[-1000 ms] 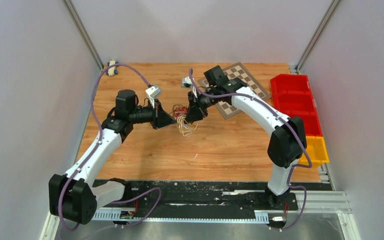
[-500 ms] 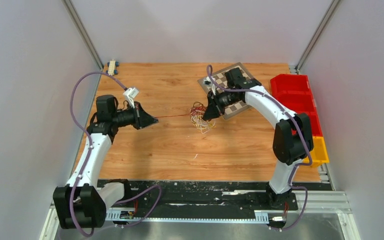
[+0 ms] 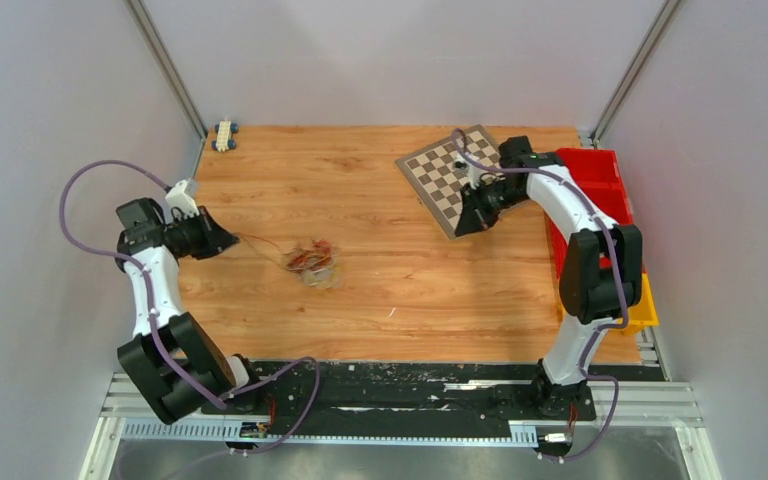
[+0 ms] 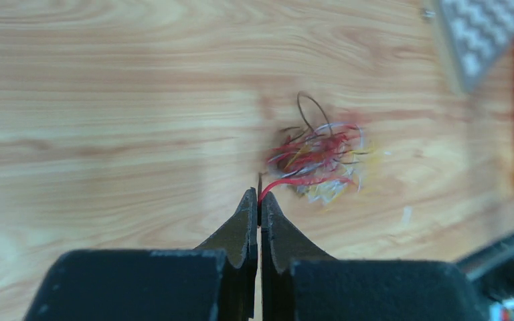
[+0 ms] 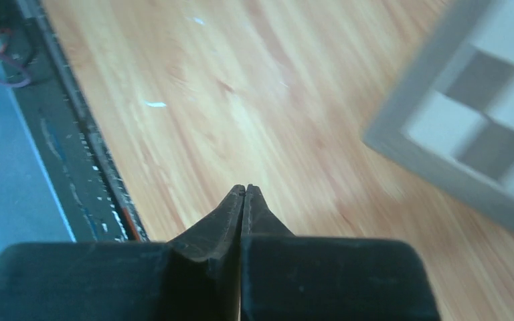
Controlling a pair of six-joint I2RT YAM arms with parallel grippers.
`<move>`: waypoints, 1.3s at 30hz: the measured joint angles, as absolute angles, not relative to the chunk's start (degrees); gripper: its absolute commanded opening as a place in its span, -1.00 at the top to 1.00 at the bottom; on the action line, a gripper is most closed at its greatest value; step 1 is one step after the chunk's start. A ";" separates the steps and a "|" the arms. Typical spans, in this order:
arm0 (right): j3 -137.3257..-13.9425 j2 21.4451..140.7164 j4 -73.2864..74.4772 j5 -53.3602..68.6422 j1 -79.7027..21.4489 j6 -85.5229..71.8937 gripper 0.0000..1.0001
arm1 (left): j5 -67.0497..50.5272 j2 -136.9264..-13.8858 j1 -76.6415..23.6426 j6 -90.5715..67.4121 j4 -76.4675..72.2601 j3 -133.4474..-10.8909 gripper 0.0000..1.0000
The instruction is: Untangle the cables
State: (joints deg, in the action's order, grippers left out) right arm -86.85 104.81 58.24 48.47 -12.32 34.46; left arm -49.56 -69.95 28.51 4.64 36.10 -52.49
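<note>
The cables (image 3: 312, 263) lie in one small tangle of red, dark, yellow and white wires on the wooden table, left of centre. In the left wrist view the tangle (image 4: 318, 155) is blurred ahead of the fingers. My left gripper (image 3: 232, 241) is at the far left, shut on a red wire and a dark wire (image 4: 282, 182) that run from its tip (image 4: 259, 196) to the tangle. My right gripper (image 3: 460, 226) is shut and empty at the near edge of the checkerboard, far right of the tangle; its tip shows over bare wood (image 5: 243, 190).
A checkerboard (image 3: 457, 177) lies at the back right. Red bins (image 3: 588, 185) and a yellow bin (image 3: 638, 300) line the right edge. A small cream toy car with blue wheels sits at the back left corner. A black rail (image 3: 410, 385) runs along the near edge.
My left gripper has pulled left with the wire and dragged the whole tangle left across the table. My right gripper has let the tangle go and moved right to the checkerboard.
</note>
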 measured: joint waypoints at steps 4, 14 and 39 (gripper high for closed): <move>-86.46 104.84 59.40 44.01 -6.48 35.22 0.99 | -43.16 -73.17 32.45 9.50 36.42 -54.72 1.00; -86.39 104.95 58.35 44.58 -12.97 31.66 -0.28 | -48.16 -79.50 18.55 14.85 48.71 -55.02 1.00; -85.36 107.39 57.63 46.59 -13.96 29.61 -0.74 | -38.76 -79.31 1.30 16.88 50.13 -54.02 -0.97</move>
State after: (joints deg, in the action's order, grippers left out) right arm -85.36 107.39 57.63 46.59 -13.96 29.61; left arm -38.76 -79.31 1.30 16.88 50.13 -54.02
